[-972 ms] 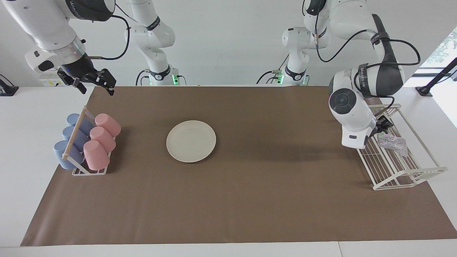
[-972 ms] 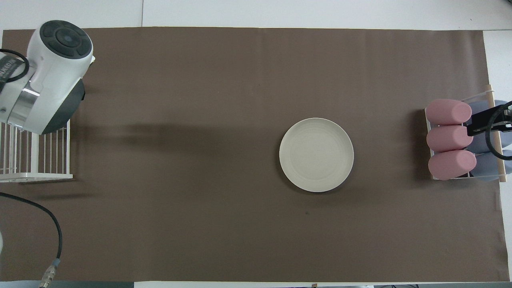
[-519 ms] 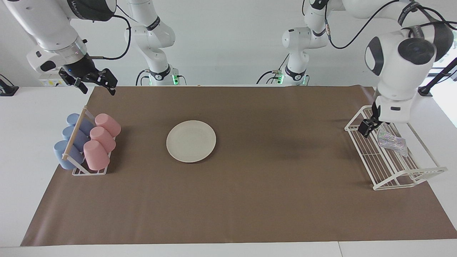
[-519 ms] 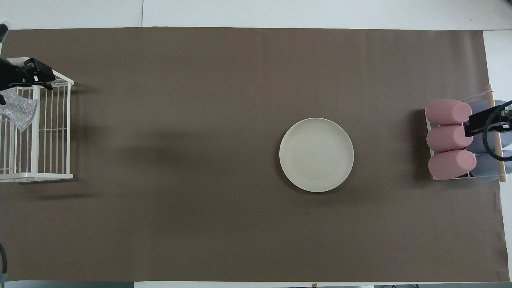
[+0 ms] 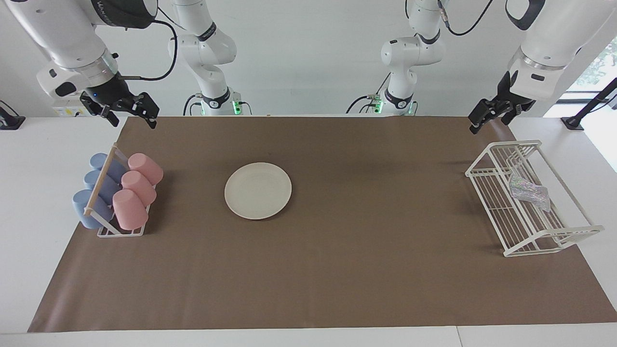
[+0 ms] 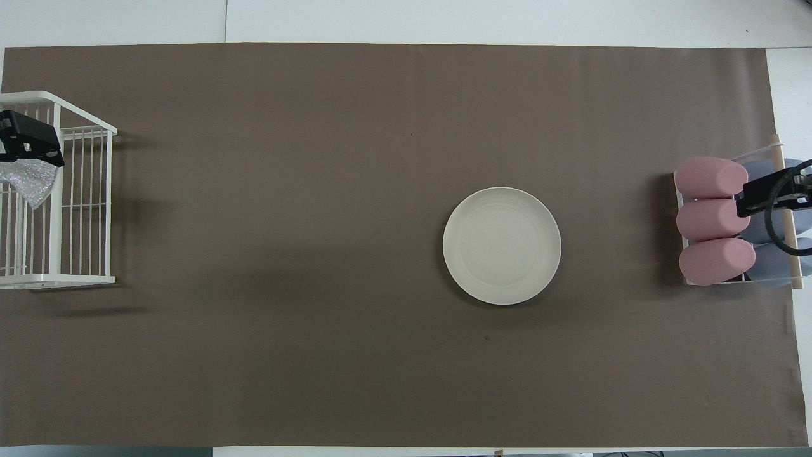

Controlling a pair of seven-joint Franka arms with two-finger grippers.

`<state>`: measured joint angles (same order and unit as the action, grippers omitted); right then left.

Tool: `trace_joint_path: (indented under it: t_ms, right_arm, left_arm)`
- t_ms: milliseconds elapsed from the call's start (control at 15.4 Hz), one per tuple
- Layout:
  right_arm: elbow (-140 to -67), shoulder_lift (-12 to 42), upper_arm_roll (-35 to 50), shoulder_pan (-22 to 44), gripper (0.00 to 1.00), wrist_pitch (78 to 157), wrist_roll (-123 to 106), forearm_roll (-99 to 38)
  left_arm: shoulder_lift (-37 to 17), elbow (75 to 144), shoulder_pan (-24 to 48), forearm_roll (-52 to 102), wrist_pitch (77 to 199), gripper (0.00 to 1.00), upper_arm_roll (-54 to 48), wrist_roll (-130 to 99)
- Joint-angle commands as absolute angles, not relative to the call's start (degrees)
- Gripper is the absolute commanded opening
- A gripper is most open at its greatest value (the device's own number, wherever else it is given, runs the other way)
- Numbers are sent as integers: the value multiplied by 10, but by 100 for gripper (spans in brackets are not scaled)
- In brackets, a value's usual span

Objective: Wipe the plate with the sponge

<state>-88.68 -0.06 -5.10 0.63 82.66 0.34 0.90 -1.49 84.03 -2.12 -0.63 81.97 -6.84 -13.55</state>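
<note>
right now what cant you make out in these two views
- Sponge in the white wire rack: overhead view, cut off by the picture's edge and partly covered by the raised left gripper.
- Blue cups in the cup rack: overhead view, mostly hidden by the pink cups and the right gripper.
- Right gripper: overhead view, only one end shows; the edge cuts off the rest.
- Underside of the plate: hidden in both views.

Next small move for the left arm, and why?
Probably move the left gripper further away from the sponge. The sponge lies loose in the white wire rack, the gripper is open and raised above the rack's nearer end, holding nothing, and the plate sits bare mid-mat. The right gripper waits.
</note>
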Motion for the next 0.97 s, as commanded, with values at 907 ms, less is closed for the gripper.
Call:
trace_joint_path:
  t_ms: [907]
  right_arm:
    - [-893, -7, -48, 3, 100, 819, -12, 8]
  left_arm:
    - [14, 902, 26, 25, 850, 100, -34, -139]
